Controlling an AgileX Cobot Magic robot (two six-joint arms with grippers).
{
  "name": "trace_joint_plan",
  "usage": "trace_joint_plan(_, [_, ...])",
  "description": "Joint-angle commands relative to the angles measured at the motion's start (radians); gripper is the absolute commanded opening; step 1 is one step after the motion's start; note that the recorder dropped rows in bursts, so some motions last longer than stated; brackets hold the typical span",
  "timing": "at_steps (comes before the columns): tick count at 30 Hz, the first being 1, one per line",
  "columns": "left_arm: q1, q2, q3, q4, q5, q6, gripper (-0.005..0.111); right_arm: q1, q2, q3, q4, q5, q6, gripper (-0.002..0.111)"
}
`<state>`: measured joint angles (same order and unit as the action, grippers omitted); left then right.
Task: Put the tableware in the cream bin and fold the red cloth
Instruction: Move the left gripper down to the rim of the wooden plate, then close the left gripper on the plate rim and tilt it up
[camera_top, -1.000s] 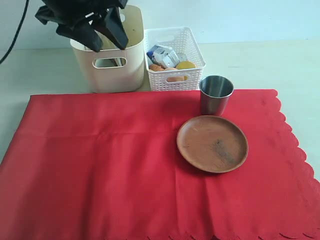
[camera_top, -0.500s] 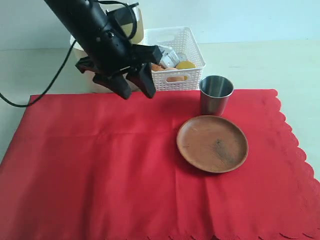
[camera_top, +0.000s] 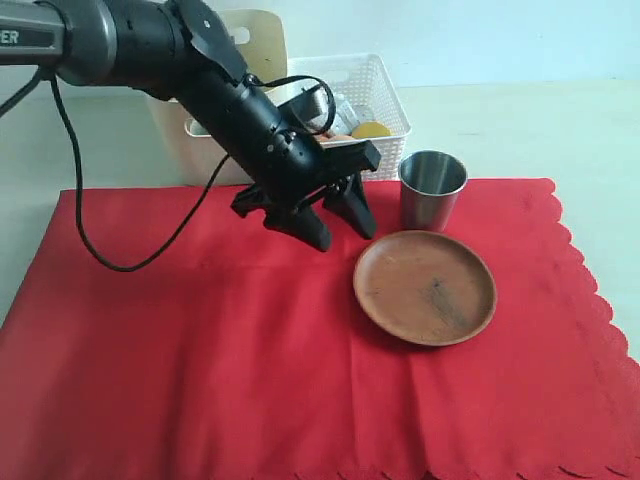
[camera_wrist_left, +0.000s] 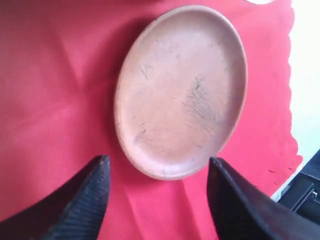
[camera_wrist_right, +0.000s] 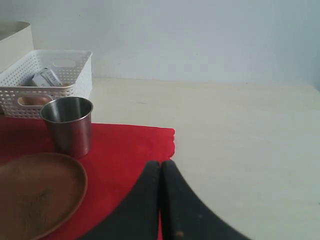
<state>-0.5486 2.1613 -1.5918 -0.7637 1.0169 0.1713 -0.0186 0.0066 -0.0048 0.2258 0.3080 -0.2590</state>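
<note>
**A:** Where is the left gripper (camera_top: 343, 232)?

**B:** It is low over the red cloth (camera_top: 200, 340), just beside the left rim of the plate (camera_top: 425, 287). Its jaws stand wide apart and nothing is between them. The tips do not touch the cloth.

**A:** And the right gripper (camera_wrist_right: 160, 167)?

**B:** Its jaws are pressed together, with nothing in them. It is near the right edge of the cloth, where the bare table (camera_wrist_right: 240, 130) begins.

**A:** Where are the dishes?

**B:** The plate lies flat on the cloth, right of the middle. The cup (camera_top: 432, 188) stands upright just behind it, at the far edge of the cloth.

**A:** And the cream bin (camera_top: 265, 40)?

**B:** It is behind the cloth, mostly hidden by the left arm (camera_top: 200, 80). The white basket (camera_top: 385, 100) stands beside it, on its right.
</note>
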Motion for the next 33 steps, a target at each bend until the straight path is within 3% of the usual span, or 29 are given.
trace_joint_plan(1, [-0.003,0.048,0.001,-0.062,-0.019,0.028,0.057,-0.005,-0.007,0.005,0.011,-0.010,-0.002,0.000])
trace_joint_plan(7, [-0.003,0.092,0.001,-0.183,-0.021,0.118,0.057,-0.005,-0.007,0.005,0.010,-0.012,-0.002,0.000])
trace_joint_plan(18, [-0.003,0.101,0.001,-0.163,-0.078,0.146,0.057,-0.005,-0.007,0.005,0.010,-0.012,-0.002,0.000])
trace_joint_plan(33, [-0.015,0.154,0.001,-0.205,-0.052,0.175,0.057,-0.005,-0.007,0.005,0.010,-0.025,-0.002,0.000])
